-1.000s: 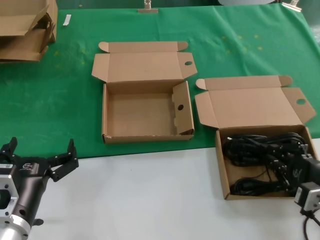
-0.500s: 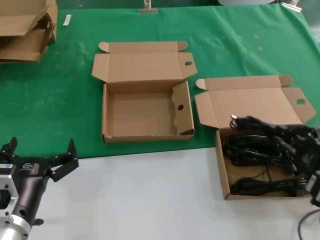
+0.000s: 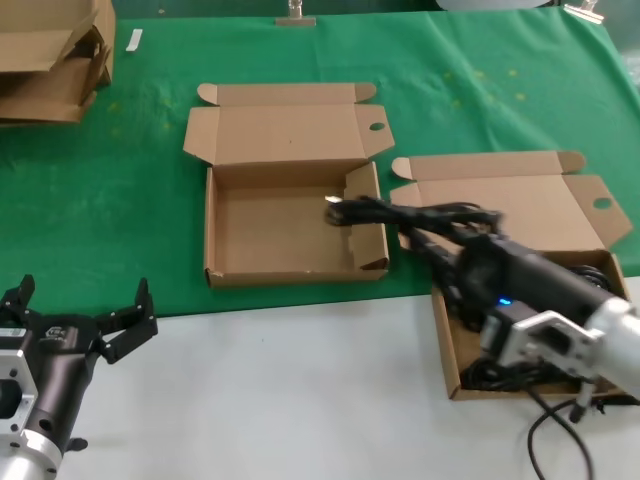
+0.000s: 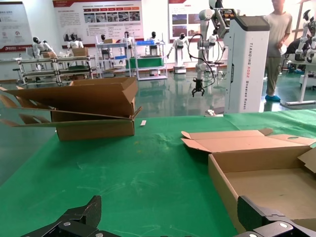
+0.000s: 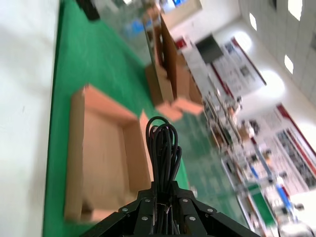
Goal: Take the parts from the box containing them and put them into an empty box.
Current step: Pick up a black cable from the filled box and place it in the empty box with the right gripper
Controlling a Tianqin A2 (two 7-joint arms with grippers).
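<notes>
One cable bundle (image 3: pixel 420 215) now lifted, R gripper (image 3: pixel 470 262)

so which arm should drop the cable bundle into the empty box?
Right. The right gripper is shut on the cable bundle, whose tip overhangs the empty box at its holed side flap. The left gripper sits open at the near table edge, holding nothing.

I read "TIANQIN ADD2" down the white pillar (image 4: pixel 245 59) behind my green table (image 4: pixel 123 168); the posters (image 4: pixel 98 17) beside it stay unreadable.
</notes>
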